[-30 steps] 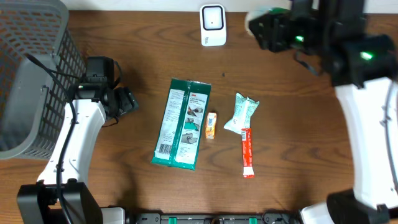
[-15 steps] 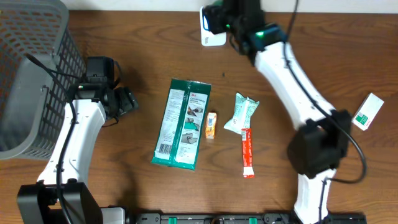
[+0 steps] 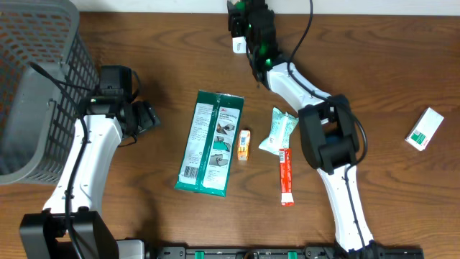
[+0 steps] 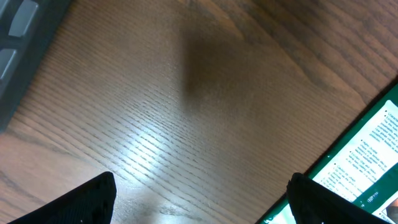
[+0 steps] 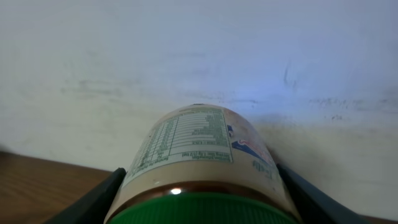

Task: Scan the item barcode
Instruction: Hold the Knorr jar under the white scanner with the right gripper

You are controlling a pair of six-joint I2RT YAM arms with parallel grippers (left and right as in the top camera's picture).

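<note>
One bottle (image 5: pixel 199 146) sat pinched between the dark fingers (image 5: pixel 93 196) of the right gripper (image 5: pixel 199 199), which pressed against its two sides. Its long axis ran straight away from the wrist camera toward a pale wall: the green cap (image 5: pixel 199 214) lay nearest the lens and the other end pointed at the wall. A printed label panel faced upward. Overhead, that arm reached to the far edge of the table (image 3: pixel 359 86), and its tip was over the white scanner (image 3: pixel 238 45), partly hiding it. The left gripper (image 4: pixel 199 202) hung with its jaws spread wide and only bare wood between them, near the edge of a long green packet (image 3: pixel 210 142). A grey mesh basket (image 3: pixel 32 86) stood at the table's left end, showing its own walls and rim. Beside the packet lay a small orange box (image 3: pixel 244 144), a white-green sachet (image 3: pixel 279 132) and a red stick (image 3: pixel 286 176); a white box (image 3: pixel 424 129) lay well apart at the right.
</note>
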